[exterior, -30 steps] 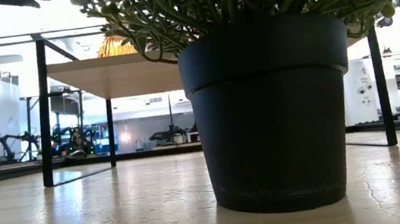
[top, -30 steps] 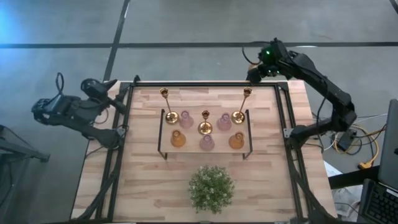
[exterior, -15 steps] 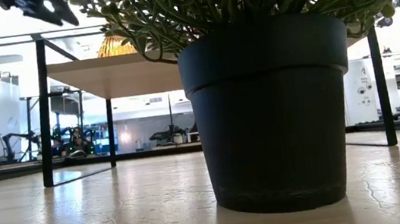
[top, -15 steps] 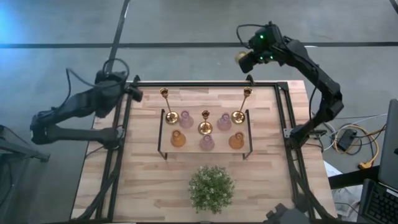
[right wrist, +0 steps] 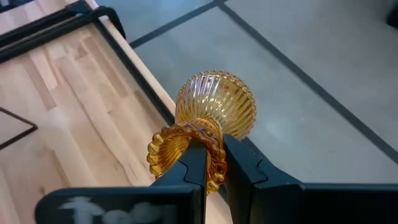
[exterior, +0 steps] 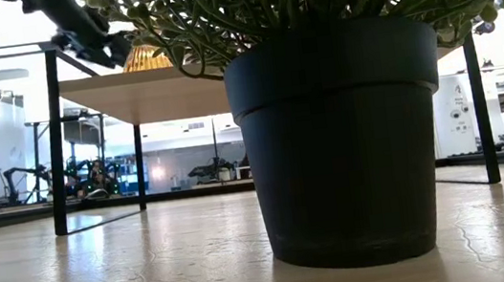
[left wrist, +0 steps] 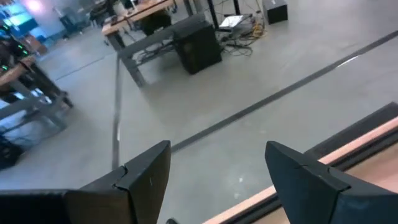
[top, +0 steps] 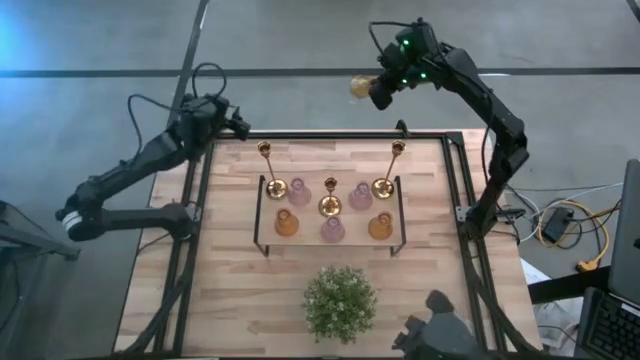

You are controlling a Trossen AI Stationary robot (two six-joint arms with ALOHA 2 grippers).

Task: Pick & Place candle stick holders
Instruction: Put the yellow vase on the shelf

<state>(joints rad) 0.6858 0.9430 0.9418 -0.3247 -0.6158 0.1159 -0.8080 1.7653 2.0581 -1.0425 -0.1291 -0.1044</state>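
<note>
Beyond the table's far edge, over bare floor, the right gripper [top: 372, 90] is up high with an amber glass holder [top: 360, 87] pinched in its jaws. From overhead that holder is only a small yellowish blur at the fingertips. The right wrist view makes it plain: a ribbed amber glass holder [right wrist: 208, 127], fingers [right wrist: 193, 165] clamped tight on its flared rim, the wooden table [right wrist: 68, 118] and its black frame off to one side below.

Over at the far left corner, the left gripper [top: 238, 125] hangs above the table's frame. Its own wrist camera shows both dark fingers [left wrist: 146, 177] spread wide apart with nothing between them, only grey floor and a strip of table edge.

The overhead shot has the rest of the set. Two brass sticks [top: 266, 165] [top: 395, 165] lean out from a black wire stand [top: 262, 215] mid-table, a third brass stick [top: 330, 195] between them, lilac glass holders [top: 300, 192] beside them, amber ones [top: 287, 223] along the near row.

Down at table level almost none of that shows: the black pot [exterior: 339, 140] of the green plant [top: 340, 302] fills the picture, one amber holder [exterior: 145, 58] peeks above a shelf, and an arm [exterior: 74, 28] reaches in at the top left.
</note>
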